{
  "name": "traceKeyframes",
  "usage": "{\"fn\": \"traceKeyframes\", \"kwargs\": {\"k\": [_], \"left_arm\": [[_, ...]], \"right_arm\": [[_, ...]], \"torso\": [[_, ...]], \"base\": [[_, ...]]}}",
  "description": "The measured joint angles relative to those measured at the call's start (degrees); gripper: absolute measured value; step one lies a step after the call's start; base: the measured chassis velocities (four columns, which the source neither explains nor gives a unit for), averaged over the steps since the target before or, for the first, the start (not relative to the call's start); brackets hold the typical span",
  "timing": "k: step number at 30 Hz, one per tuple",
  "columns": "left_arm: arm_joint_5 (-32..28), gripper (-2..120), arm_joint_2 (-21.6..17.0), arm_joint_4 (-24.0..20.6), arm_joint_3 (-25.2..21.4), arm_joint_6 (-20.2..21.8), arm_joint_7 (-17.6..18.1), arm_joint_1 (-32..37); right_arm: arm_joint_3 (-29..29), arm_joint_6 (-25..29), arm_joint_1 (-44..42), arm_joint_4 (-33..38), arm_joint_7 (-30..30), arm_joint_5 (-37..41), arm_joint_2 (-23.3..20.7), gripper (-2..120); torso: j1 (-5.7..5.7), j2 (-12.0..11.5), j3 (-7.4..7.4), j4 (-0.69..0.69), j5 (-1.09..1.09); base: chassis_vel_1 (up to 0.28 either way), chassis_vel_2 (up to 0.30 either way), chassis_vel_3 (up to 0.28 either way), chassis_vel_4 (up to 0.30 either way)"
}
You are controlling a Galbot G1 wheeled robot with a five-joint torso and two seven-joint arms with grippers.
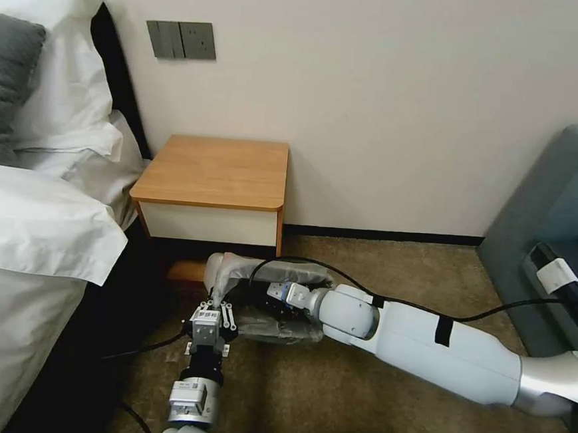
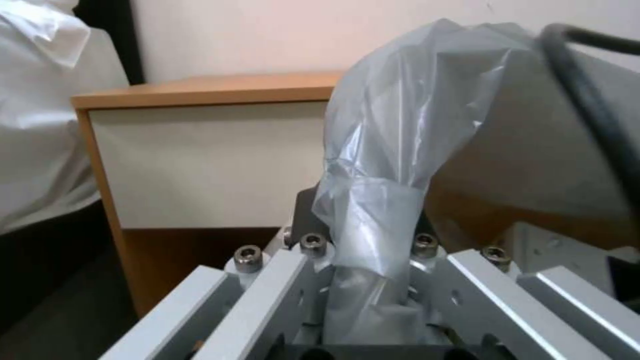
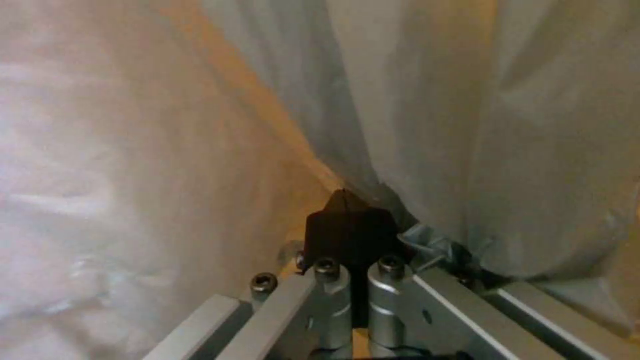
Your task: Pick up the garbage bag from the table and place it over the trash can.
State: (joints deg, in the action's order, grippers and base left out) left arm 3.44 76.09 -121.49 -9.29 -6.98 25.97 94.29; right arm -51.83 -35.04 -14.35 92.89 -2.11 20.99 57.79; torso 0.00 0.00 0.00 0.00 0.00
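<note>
Garbage bag (image 1: 273, 327) draped over trash can (image 1: 221, 274), on the floor before the bedside table (image 1: 216, 171). Left gripper (image 1: 216, 307) at the can's near corner, jaws clenched on a bunched fold of bag. Right gripper (image 1: 275, 294) reaches inside the bag, jaws closed together, bag film just beside them.

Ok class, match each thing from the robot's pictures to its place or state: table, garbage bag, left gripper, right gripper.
Things:
1. table
2. garbage bag
3. left gripper
4. right gripper

Places or states:
A. shut, with plastic all around it
B. against the wall, beside the bed
C. gripping a bunched fold of plastic
D. translucent grey, low in front of the table

Pairs: 1-B, 2-D, 3-C, 4-A
</note>
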Motion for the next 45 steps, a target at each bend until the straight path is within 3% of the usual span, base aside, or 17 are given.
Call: {"fn": "traceKeyframes", "kwargs": {"k": [14, 24, 33, 39, 45], "left_arm": [[0.0, 7, 0.2, 0.0, -0.1, -0.3, 0.0, 0.1], [0.0, 7, 0.2, 0.8, -1.1, -0.3, 0.1, -0.3], [-0.2, 6, 0.3, 0.9, -2.8, -0.3, 0.6, -0.7], [-0.3, 6, 0.4, 0.9, -3.5, -0.2, 0.7, -0.5], [-0.5, 6, 0.8, 1.2, -3.7, -0.1, 1.1, -0.4]], "right_arm": [[-3.8, -0.2, 2.6, -5.9, 1.6, 0.5, 5.3, 0], [-4.1, -0.7, 2.7, -5.4, 2.7, 1.2, 5.9, 0], [-2.3, -3.6, 3.8, 6.4, 4.7, 7.9, 0.4, 0], [-0.5, -4.1, 3.4, 16.0, 5.0, 10.6, -5.9, 0], [5.0, -5.2, 0.4, 24.3, 5.6, 15.0, -12.3, 0]], "torso": [[0.00, 0.0, 0.00, 0.00, 0.00], [0.00, 0.0, 0.00, 0.00, 0.00], [0.00, 0.0, 0.00, 0.00, 0.01], [0.00, 0.0, -0.01, -0.01, 0.01], [0.00, 0.0, 0.00, -0.01, 0.01]], "base": [[0.000, 0.000, 0.000, 0.000], [0.000, 0.000, 0.000, 0.000], [0.000, 0.000, 0.000, 0.000], [0.000, 0.000, 0.000, 0.000], [0.000, 0.000, 0.000, 0.000]]}}
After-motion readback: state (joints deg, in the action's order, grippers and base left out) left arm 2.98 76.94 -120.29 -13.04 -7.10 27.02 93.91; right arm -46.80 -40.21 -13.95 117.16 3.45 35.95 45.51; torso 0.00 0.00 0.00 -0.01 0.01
